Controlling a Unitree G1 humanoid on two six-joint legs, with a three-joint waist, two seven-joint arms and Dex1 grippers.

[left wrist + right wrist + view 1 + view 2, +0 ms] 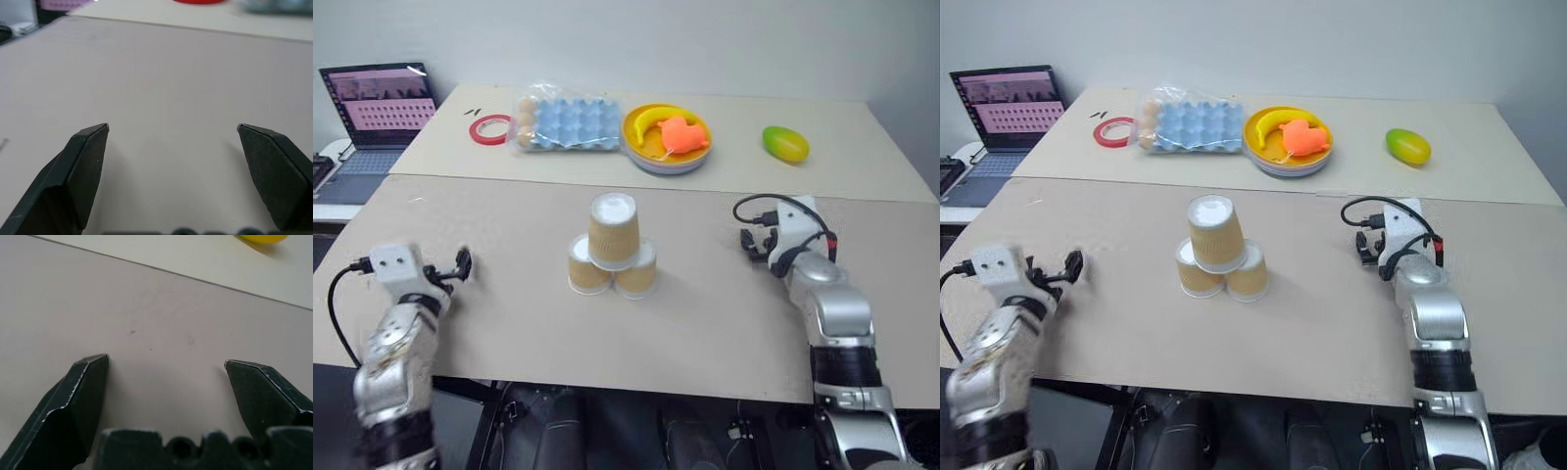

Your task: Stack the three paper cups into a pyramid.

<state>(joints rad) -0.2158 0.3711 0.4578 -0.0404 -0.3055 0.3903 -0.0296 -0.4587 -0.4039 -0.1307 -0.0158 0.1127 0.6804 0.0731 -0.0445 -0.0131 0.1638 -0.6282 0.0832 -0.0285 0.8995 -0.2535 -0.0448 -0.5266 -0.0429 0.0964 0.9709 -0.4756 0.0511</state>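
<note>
Pyramid [612,253] of three paper cups stands built; your grippers flank it.
Left gripper [462,265] at nine o'clock, right gripper [750,242] at three, farther; both wide open, empty.

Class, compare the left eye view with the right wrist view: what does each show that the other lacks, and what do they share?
Left eye view alone: the pyramid of three paper cups, standing finished, plus the egg tray, red tape roll, laptop and left gripper.
Right wrist view alone: the right gripper up close, its jaws apart with nothing between them.
Both: the table and the yellow-green fruit.
</note>
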